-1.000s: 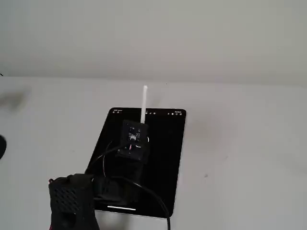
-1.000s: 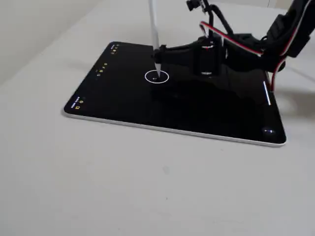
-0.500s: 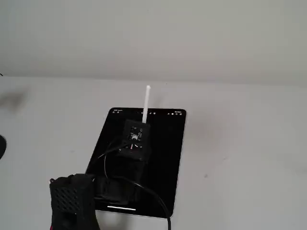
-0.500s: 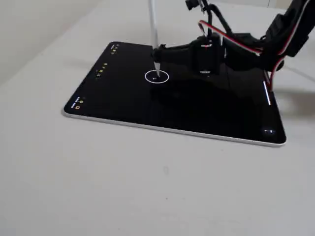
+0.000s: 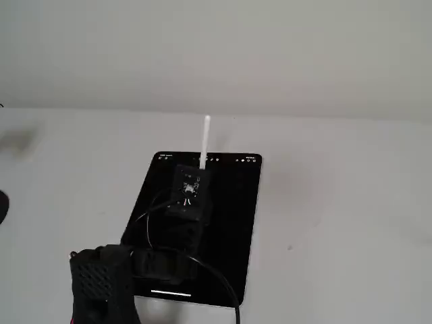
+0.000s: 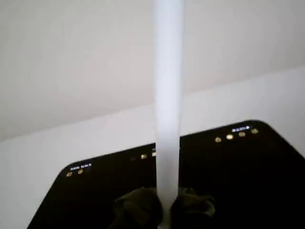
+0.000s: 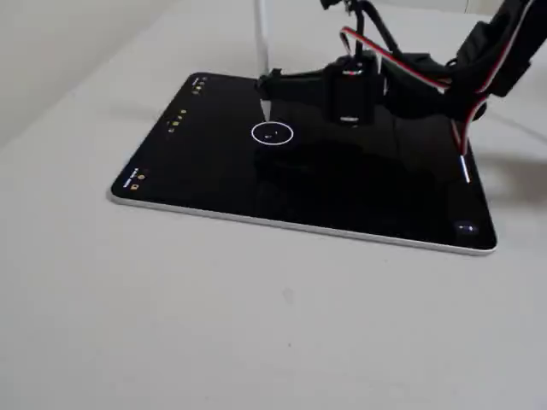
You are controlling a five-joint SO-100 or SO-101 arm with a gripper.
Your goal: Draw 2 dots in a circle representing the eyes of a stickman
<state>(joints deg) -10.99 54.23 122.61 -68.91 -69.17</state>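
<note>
A black tablet [image 7: 205,171] lies flat on the pale table. On its screen is the circle [image 7: 273,133], a thin white ring with a faint mark inside; I cannot tell whether that mark is one of the dots or both. My gripper [image 7: 270,86] is shut on a white stylus [image 7: 261,38], held upright. The stylus tip hangs just above the screen at the ring's far edge, not touching it. In the wrist view the stylus [image 6: 168,109] rises from the dark fingers [image 6: 136,209]. From behind, the arm hides the circle and the stylus [image 5: 204,140] sticks up over the tablet [image 5: 236,202].
Small toolbar icons [image 7: 178,120] run along the tablet's left edge in the side view. The arm's black body with red and white wires [image 7: 479,60] reaches over the tablet's right part. Its base [image 5: 101,283] stands at the tablet's near end. Pale table surrounds the tablet.
The stylus tip stood inside the ring on the screen a second ago. It has since lifted off and shifted slightly toward the far edge of the ring.
</note>
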